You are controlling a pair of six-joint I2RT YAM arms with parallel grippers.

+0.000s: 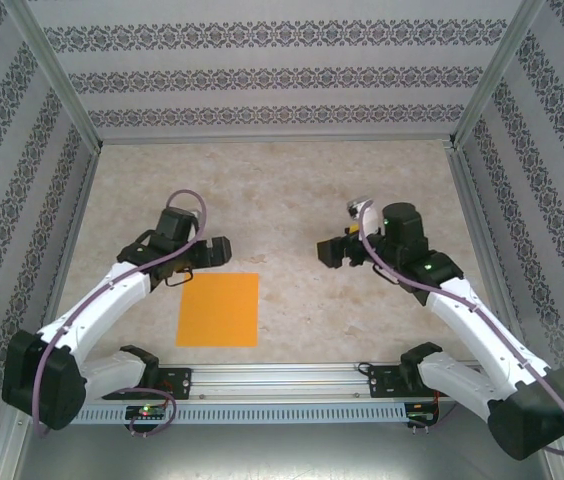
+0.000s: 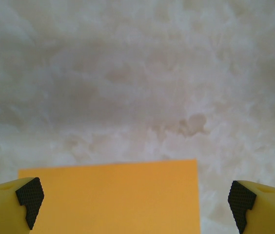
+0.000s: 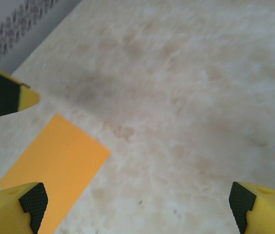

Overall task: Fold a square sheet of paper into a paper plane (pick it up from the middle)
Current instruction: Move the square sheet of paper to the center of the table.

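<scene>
Marble table (image 1: pixel 362 180), flat unfolded paper (image 1: pixel 219 309)

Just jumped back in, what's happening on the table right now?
Nothing is folded yet. The square sheet of paper lies flat on the table, untouched. The left pincer hovers open just beyond its far edge; the right pincer, also open, hangs off to the sheet's right. Neither holds anything.

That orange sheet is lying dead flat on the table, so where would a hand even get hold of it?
Probably its middle, from straight above. The square sheet of paper lies flat on the table, with no raised edge or crease to get under. The left hand, open and nearest, could press down and close to pinch up a ridge.
</scene>
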